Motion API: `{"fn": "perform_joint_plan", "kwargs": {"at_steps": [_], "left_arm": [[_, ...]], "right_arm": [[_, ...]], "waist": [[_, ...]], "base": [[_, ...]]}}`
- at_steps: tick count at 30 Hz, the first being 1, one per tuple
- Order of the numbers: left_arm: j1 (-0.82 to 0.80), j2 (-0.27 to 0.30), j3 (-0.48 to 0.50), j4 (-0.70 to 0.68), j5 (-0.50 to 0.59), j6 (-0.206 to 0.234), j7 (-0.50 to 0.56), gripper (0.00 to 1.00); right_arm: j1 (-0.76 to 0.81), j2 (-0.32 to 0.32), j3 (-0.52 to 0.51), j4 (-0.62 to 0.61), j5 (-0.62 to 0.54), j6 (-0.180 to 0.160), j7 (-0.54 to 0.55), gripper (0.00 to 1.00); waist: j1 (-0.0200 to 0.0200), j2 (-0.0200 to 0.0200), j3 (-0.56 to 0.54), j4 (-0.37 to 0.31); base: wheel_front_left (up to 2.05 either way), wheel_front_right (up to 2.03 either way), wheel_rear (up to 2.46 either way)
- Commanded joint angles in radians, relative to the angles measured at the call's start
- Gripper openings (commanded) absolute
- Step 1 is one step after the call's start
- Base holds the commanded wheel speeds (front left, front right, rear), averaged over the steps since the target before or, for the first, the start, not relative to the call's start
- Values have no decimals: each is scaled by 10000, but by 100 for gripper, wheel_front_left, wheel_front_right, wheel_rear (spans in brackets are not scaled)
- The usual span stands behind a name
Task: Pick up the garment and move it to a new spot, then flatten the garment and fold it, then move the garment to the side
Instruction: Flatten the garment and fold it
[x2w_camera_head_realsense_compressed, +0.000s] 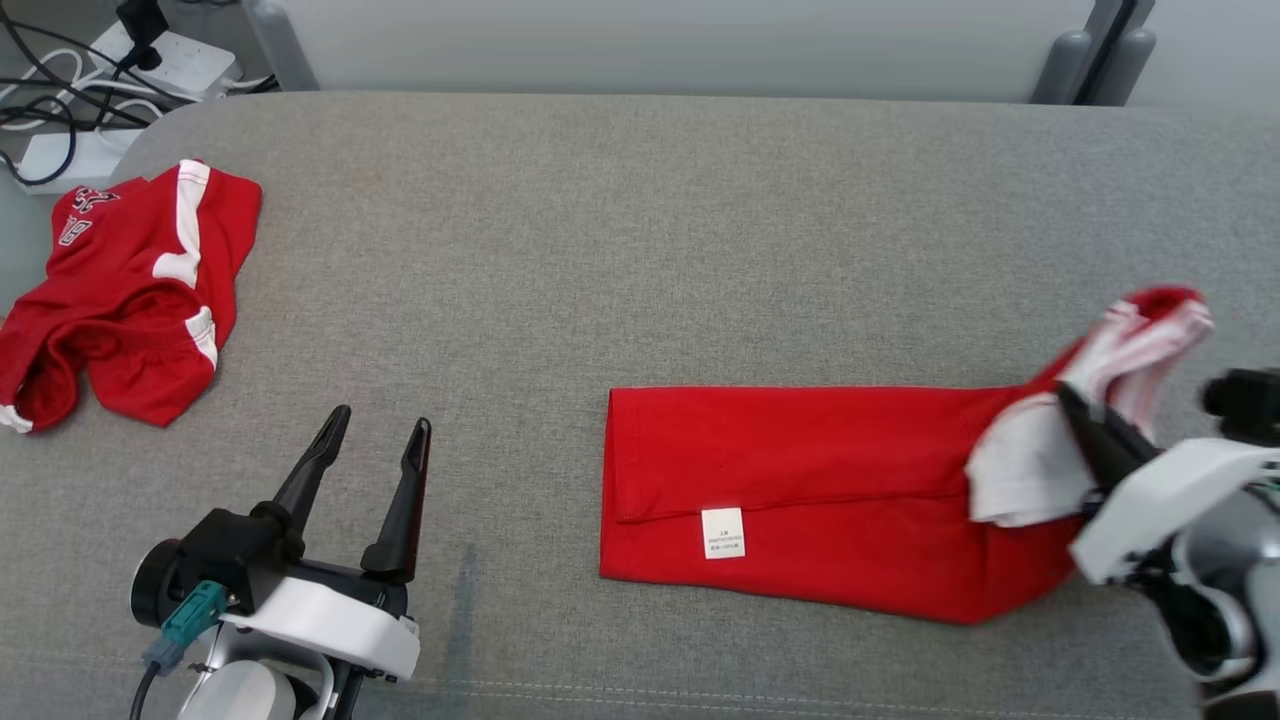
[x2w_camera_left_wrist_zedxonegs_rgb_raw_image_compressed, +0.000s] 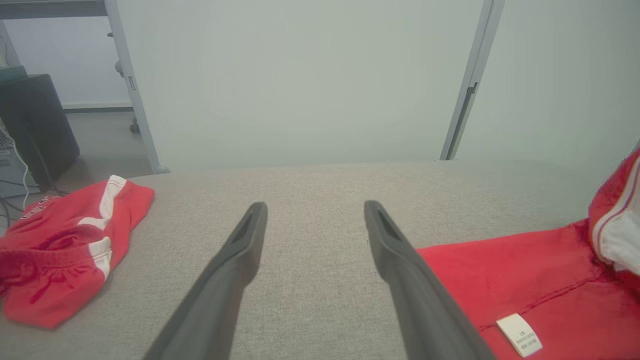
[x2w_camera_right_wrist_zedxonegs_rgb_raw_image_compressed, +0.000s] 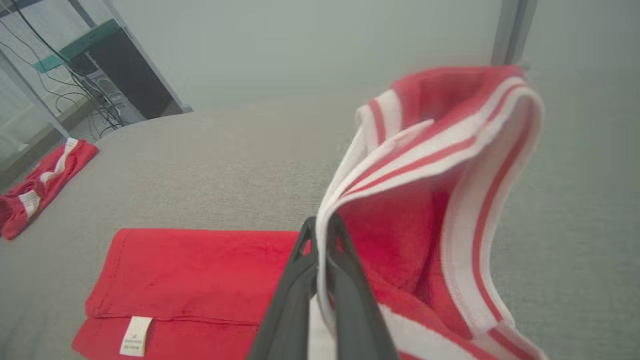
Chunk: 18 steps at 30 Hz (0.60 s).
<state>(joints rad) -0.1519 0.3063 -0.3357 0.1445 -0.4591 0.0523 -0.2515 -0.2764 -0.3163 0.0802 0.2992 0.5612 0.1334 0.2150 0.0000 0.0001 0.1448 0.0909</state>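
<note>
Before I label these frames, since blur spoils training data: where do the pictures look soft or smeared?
Head view: the raised white-striped end of the folded red cloth garment is smeared, as are the right gripper and its arm, the rest crisp. Right wrist view: that end looks soft. Left wrist view: sharp, evenly lit, no hard shadows.

Print on care label (x2w_camera_head_realsense_compressed: 723, 532) too small to read. Raised striped end of garment (x2w_camera_head_realsense_compressed: 800, 480) blurred, covering part of right gripper (x2w_camera_head_realsense_compressed: 1068, 400) fingers. Head view's left edge cuts off second red garment (x2w_camera_head_realsense_compressed: 120, 300).
</note>
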Motion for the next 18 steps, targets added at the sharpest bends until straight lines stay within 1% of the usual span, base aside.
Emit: {"fn": "perform_joint_plan", "kwargs": {"at_steps": [1,3,5,8,9,10,11,15,18], "left_arm": [[-374,277,370,-252,87,-46,-84,100],[-399,256,308,-264,83,-59,-42,100],[-427,248,264,-283,84,-61,-17,100],[-464,256,209,-297,85,-77,9,100],[-464,256,209,-297,85,-77,9,100],[-475,253,180,-302,90,-86,13,100],[-494,238,142,-297,95,-75,22,100],[-558,187,30,-277,88,-102,53,100],[-607,157,-26,-239,82,-104,62,100]], "right_arm": [[70,130,594,-1040,213,-27,236,0],[82,403,1133,-1752,174,-27,357,0],[19,736,1737,-2144,219,-27,511,0],[-197,1240,2576,-2075,174,-27,622,0],[-197,1240,2576,-2075,174,-27,622,0],[-314,1366,2795,-1914,13,-27,544,0],[-530,1771,3157,-1459,-38,-27,375,0],[-1010,2168,3857,-355,-231,-27,46,0],[-1300,2358,4114,359,-175,-27,-299,0]], "waist": [[0,-1,-66,-36],[0,-1,-91,-10],[0,-1,-97,28],[0,-1,-87,136],[0,-1,-87,136],[0,-1,-84,200],[0,-1,-76,314],[0,-1,-51,583],[0,-1,-26,736]], "base": [[0,0,0],[0,0,0],[0,0,0],[0,0,0],[0,0,0],[0,0,0],[0,0,0],[0,0,0],[0,0,0]]}}
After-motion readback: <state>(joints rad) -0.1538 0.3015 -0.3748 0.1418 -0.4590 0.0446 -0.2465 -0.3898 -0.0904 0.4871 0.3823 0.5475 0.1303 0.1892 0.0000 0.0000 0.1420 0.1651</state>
